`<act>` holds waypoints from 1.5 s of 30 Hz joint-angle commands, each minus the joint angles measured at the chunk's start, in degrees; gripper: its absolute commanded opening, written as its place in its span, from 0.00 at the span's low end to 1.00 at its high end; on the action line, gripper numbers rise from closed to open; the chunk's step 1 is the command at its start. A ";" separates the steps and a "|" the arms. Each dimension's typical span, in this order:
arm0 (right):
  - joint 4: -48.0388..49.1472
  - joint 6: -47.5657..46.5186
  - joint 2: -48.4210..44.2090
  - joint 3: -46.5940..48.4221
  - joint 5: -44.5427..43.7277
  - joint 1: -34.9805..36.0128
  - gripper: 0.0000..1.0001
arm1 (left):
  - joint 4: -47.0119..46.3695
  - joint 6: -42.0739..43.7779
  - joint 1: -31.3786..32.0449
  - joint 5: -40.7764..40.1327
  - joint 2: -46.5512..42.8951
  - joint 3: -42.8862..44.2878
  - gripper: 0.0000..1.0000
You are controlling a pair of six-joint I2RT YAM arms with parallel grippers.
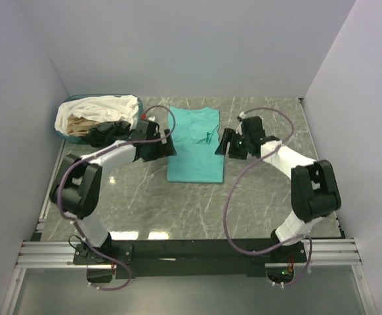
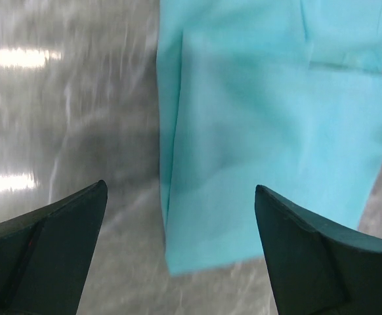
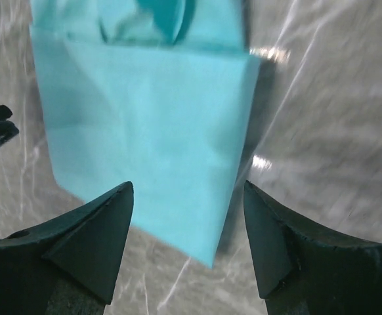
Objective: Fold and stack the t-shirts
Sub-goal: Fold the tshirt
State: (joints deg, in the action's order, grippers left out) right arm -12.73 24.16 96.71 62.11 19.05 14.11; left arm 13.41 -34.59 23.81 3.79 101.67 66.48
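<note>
A plain teal-green t-shirt [image 1: 193,144] lies flat on the grey marble table, its sides folded in to a long rectangle. It also shows in the left wrist view [image 2: 270,131] and the right wrist view [image 3: 145,125]. My left gripper [image 1: 167,149] is open and empty at the shirt's left edge, near its middle. My right gripper [image 1: 221,142] is open and empty at the shirt's right edge [image 3: 188,187]. White, beige and black shirts [image 1: 99,118] lie bunched in the basket at the back left.
The oval teal-rimmed basket [image 1: 65,134] stands at the back left corner, close behind the left arm. Grey walls close in the table on three sides. Bare marble [image 1: 197,210] lies in front of the shirt.
</note>
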 commanded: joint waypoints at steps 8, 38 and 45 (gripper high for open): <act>0.86 2.99 -15.49 -19.47 -6.13 8.48 0.72 | -7.51 -8.12 2.64 4.82 -17.46 -23.04 0.99; 5.01 1.24 -10.83 -21.32 -6.92 9.45 0.00 | -15.08 -9.62 8.09 4.22 -9.64 -24.02 0.01; -1.06 2.20 -19.88 -26.50 -9.99 11.55 0.00 | -14.64 -12.60 10.90 3.33 -14.74 -29.12 0.01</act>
State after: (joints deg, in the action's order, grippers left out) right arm -9.76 26.26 81.82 38.41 11.46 24.62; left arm -1.21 -45.41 33.43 8.21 90.19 39.64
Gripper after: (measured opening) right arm 0.009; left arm 0.013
